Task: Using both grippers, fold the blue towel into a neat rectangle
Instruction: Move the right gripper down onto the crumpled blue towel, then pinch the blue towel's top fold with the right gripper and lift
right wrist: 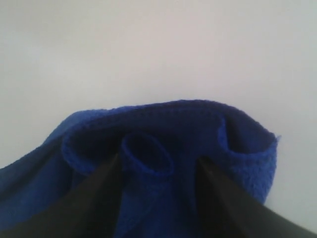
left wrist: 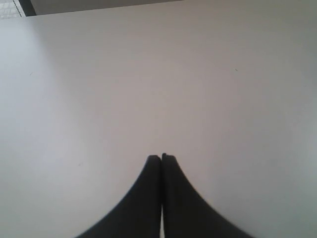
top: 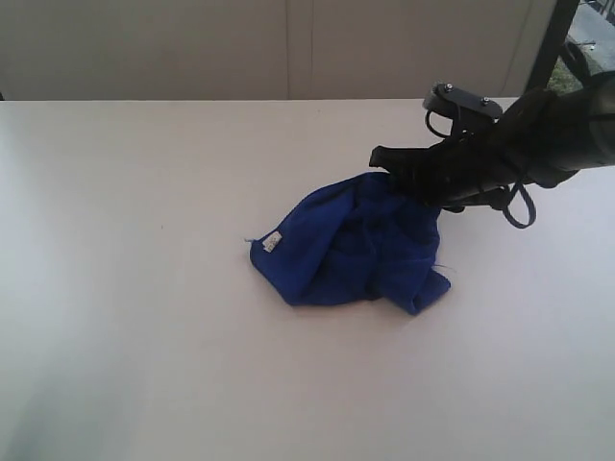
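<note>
A pale table [top: 115, 317] is being shown spreading out on every side of both grippers, and a light wall [top: 288, 48] is being seen beyond its far edge. A black cable loop [top: 522, 206] is being carried on the right arm, well behind the fingers. The left gripper [left wrist: 161, 157] is being held over bare tabletop, its fingers [left wrist: 143, 198] being pressed together with nothing between them, and only tabletop is being shown ahead of their tips. The right gripper [right wrist: 158, 171] is being held partly open at the blue towel [top: 336, 254], with one finger [right wrist: 99, 193] being placed on each side of a rolled fold [right wrist: 146, 151] that is standing up between the tips. In the exterior view the towel's far edge is being covered by this gripper. The towel is being left bunched in a rumpled heap on the table, under and ahead of the right fingers. Its deep blue, soft pile is being creased into several rounded folds. A small white tag [top: 273, 241] is being shown at the corner farthest from those fingers.
</note>
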`<state>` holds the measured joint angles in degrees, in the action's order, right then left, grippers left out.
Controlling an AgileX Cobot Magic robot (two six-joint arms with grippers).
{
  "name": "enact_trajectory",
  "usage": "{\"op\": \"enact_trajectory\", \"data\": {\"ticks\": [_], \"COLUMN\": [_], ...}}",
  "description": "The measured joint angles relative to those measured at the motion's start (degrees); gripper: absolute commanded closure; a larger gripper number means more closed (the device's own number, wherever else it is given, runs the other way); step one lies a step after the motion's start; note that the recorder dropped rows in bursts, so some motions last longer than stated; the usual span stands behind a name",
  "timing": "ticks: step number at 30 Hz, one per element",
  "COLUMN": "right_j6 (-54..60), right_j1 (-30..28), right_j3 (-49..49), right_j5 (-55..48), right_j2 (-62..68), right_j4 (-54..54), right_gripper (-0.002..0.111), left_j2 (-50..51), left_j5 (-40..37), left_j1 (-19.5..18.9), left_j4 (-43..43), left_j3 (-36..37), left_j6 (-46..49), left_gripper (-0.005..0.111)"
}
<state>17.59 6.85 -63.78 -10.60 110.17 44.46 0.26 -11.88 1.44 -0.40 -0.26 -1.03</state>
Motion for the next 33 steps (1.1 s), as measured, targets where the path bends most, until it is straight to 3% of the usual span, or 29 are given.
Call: {"op": "enact_trajectory", "data": {"ticks": [9, 18, 25, 33], "right_j6": [0.0, -4.6, -8.2, -7.8], "right_j1": [-0.5, -5.2, -4.9, -1.9], "right_j3": [0.0, -0.1, -1.8, -1.8], "right_j5": [-6.7, -14.5, -14.6, -9.1], "right_j2": [-1.2, -3.3, -5.1, -2.6], "right_j4": [-5.0, -10.8, -2.2, -0.7], "right_gripper": [0.064, 0.064, 0.064, 0.064], "left_j2": [0.0, 0.0, 0.0, 0.0], "left_j5": [0.0, 0.0, 0.0, 0.0], "left_j1": [0.0, 0.0, 0.0, 0.0], "left_j4": [0.0, 0.0, 0.0, 0.0], "left_j3": [0.0, 0.0, 0.0, 0.0], "left_j6": [0.0, 0.0, 0.0, 0.0], "left_gripper": [0.107, 0.107, 0.107, 0.107]}}
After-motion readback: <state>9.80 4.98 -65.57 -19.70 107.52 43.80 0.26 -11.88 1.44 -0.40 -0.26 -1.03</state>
